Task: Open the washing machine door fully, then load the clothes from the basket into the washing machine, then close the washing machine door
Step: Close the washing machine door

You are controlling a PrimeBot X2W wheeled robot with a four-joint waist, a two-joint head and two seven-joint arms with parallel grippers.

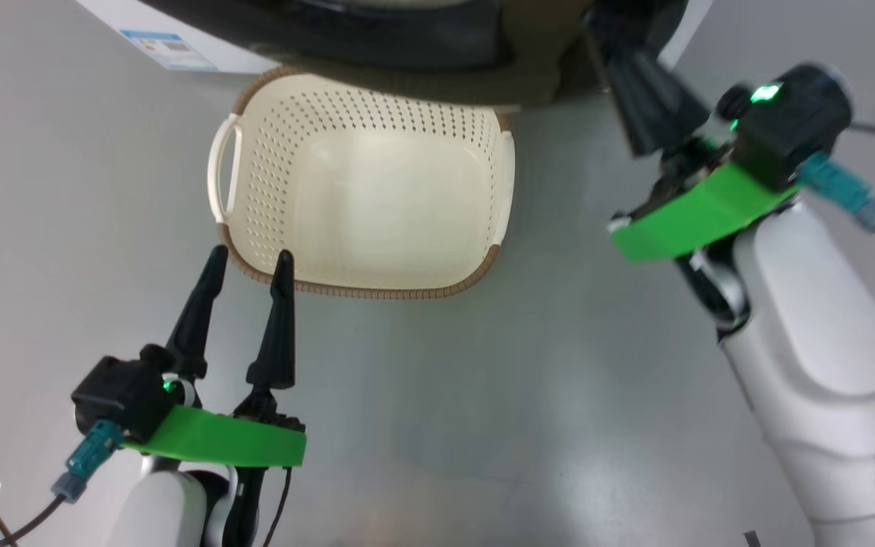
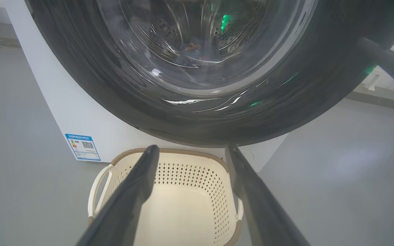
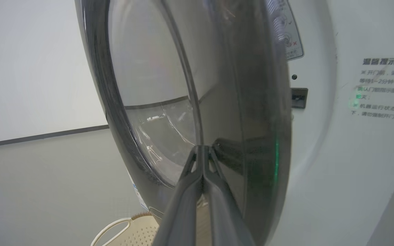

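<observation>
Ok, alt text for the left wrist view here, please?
The washing machine door, a glossy black ring around bulging glass, looms across the top, in front of the white washing machine. Below it an empty cream basket sits on the grey floor, seen between the wide-open jaws of the left gripper.

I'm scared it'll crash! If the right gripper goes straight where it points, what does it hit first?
Most likely the big round washing machine door with its glossy black ring and clear glass: the shut right gripper points straight at it, perhaps already touching.
</observation>
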